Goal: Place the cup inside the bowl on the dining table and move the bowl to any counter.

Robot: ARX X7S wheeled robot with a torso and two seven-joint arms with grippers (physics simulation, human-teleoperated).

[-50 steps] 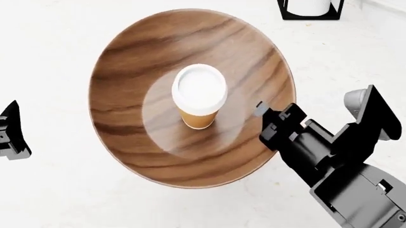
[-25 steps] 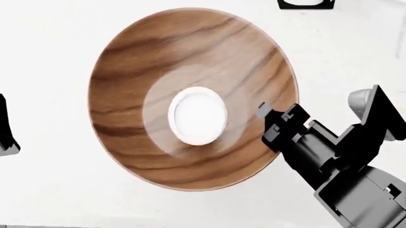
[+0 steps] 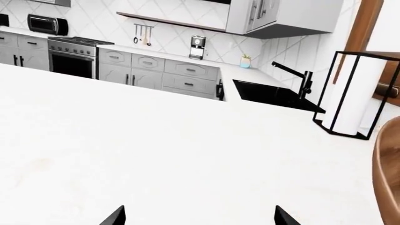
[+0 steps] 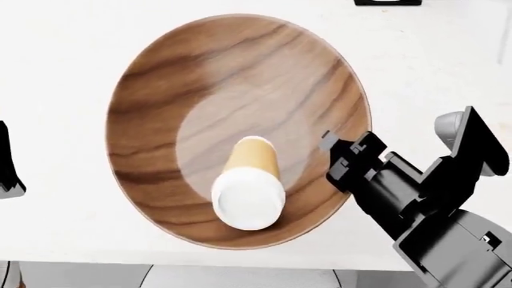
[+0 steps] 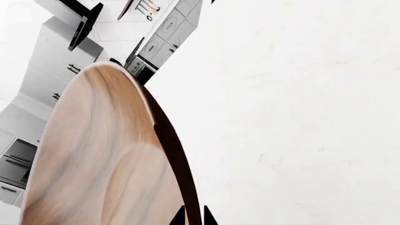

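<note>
One wooden bowl (image 4: 238, 129) held above the counter (image 4: 56, 72); one lidded paper cup (image 4: 249, 191) inside, tipped over. Right gripper (image 4: 334, 147) clamped on the bowl's rim. Left gripper (image 3: 198, 219) spread open, empty.

Head camera looks steeply down, close over the bowl (image 4: 240, 78); both wrist cameras skim low across the surface (image 3: 156, 140), sharing its rim.

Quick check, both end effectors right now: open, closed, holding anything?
Left end effector: open, holding nothing.
Right end effector: closed on the rim of the bowl.
</note>
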